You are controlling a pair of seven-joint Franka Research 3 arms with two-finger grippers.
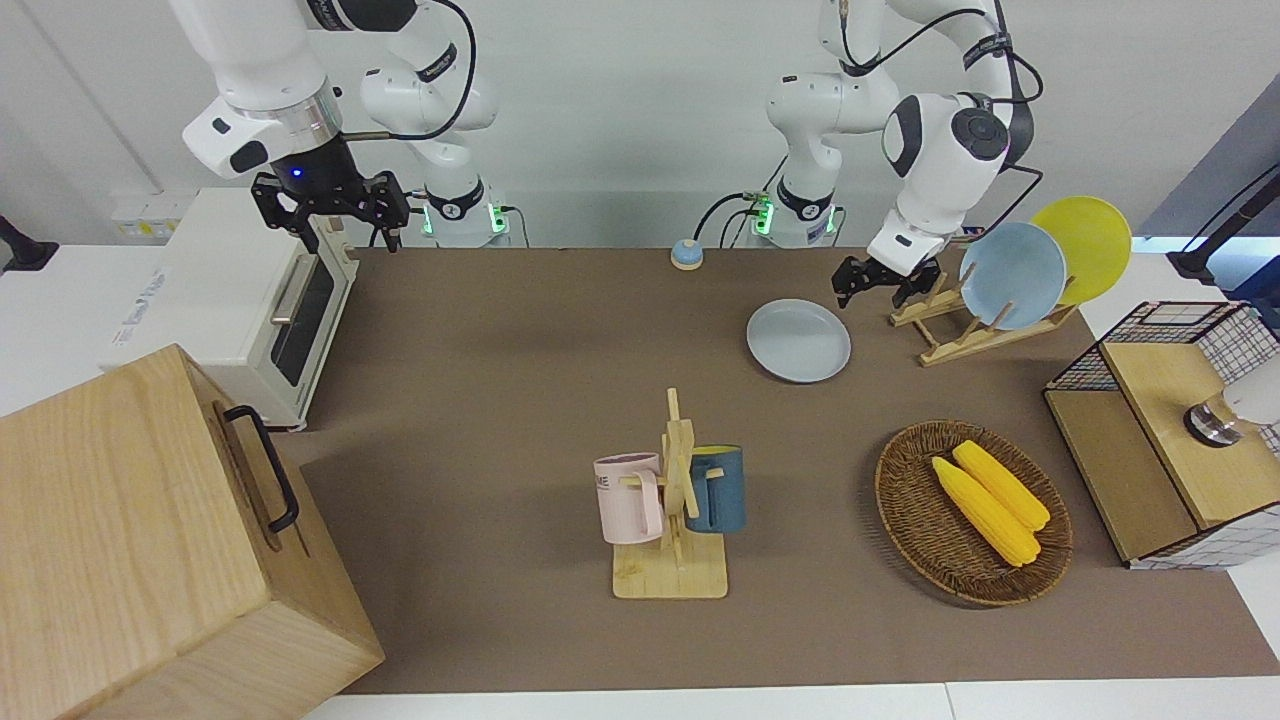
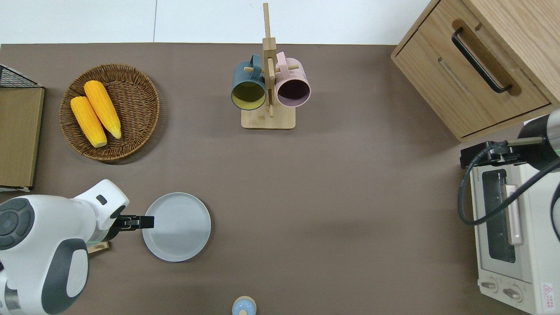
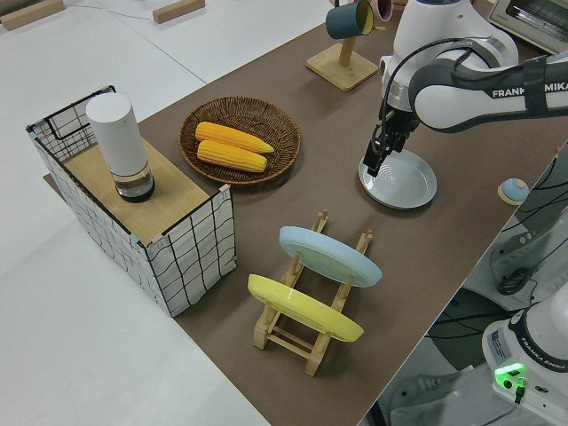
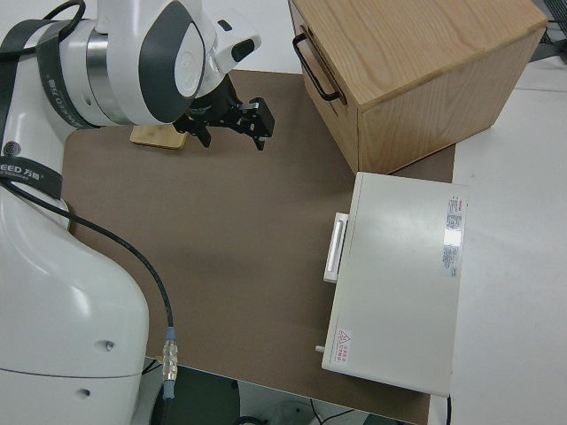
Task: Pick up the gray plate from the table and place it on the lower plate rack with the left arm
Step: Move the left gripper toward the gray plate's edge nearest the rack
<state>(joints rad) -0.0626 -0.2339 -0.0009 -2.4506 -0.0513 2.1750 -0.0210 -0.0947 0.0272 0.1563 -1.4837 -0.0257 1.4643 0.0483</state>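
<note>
The gray plate (image 2: 176,226) lies flat on the tabletop (image 2: 332,197) just beside the lower plate rack (image 1: 950,320), and the left gripper (image 2: 146,222), fingers spread empty over its rim, could skid the shallow plate away instead of grasping it.
</note>
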